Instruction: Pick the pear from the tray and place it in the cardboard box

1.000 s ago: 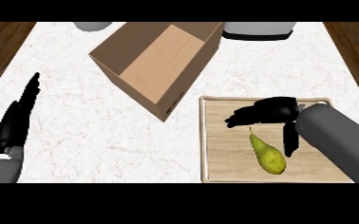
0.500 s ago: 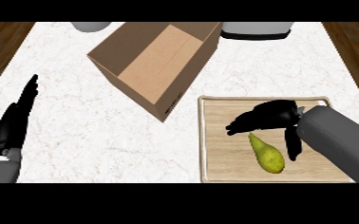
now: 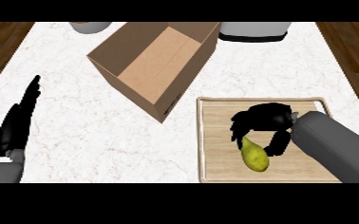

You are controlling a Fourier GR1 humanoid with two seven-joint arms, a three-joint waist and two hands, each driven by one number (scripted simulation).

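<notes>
head view puts your right hand [image 3: 263, 119] low over the shallow, pale wooden tray [image 3: 216, 163]. its black fingers [image 3: 238, 129] curl down round the narrow neck of the yellow-green pear [image 3: 256, 157] and the thumb sits on the other side. the hand hides whether they actually press on the skin. the pear lies flat on the tray's boards, fat end toward you, not yet lifted.

before you raise it, seat the hold lower, nearer the bulge. the neck tapers and the skin looks smooth and waxy, so i judge a hold high on the taper likely to slide off. lift straight up to get over the tray's raised rim, then carry it up and to the left.

the brown cardboard box [image 3: 157, 62] sits askew on the white marbled counter [image 3: 91, 137], just beyond the tray's far-left corner. it is open-topped, with thin matte walls that look light, so come in from above and avoid nudging its side.

your left hand [image 3: 21, 118] rests at the left edge, fingers straight, holding nothing.
</notes>
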